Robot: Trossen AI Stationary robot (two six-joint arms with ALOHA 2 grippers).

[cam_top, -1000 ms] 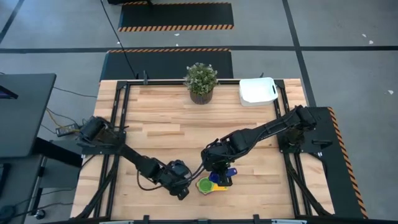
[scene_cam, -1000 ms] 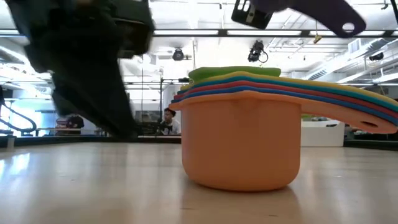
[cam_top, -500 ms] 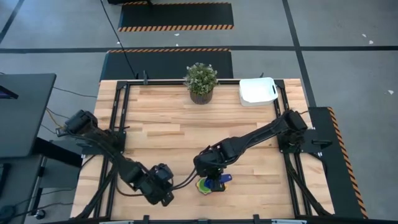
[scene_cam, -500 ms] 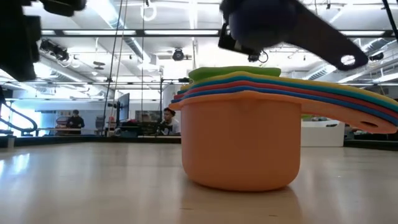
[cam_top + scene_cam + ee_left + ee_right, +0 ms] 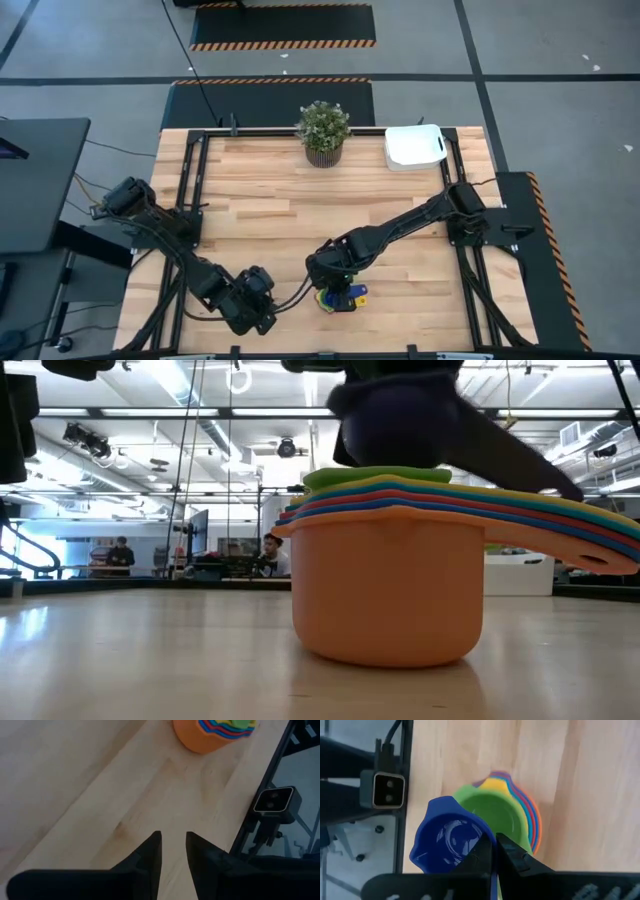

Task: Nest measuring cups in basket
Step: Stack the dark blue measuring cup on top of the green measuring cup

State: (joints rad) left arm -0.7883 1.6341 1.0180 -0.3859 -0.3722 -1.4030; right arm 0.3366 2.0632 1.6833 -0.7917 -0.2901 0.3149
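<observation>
A nested stack of measuring cups (image 5: 328, 299) stands on its orange bottom cup (image 5: 385, 595) near the table's near edge; the green cup (image 5: 502, 815) is on top. My right gripper (image 5: 493, 845) is shut on the dark blue cup (image 5: 449, 840), which hovers just over the stack (image 5: 395, 420). My left gripper (image 5: 265, 312) sits to the left of the stack (image 5: 212, 732) and low over the wood. Its fingers (image 5: 173, 837) are open by a narrow gap and hold nothing. The white basket (image 5: 414, 146) rests at the far right corner. My right gripper pinches the dark blue cup's handle (image 5: 493, 870) between its two fingers, right where it joins the bowl. The fingers come from above, slanting down, and lie along the handle. The cup is lifted clear with its mouth up, its bowl partly over the green cup.
A potted plant (image 5: 323, 130) stands at the middle of the far edge, left of the basket. A small camera box (image 5: 385, 790) sits on the frame at the near edge, close to the stack. Bare wood lies between the stack and the basket.
My left gripper has drawn back from the stack toward the table's left and near edge. My right gripper, keeping hold of the dark blue cup, has moved left and down, and the cup now hangs right above the green cup. The stack has not moved.
</observation>
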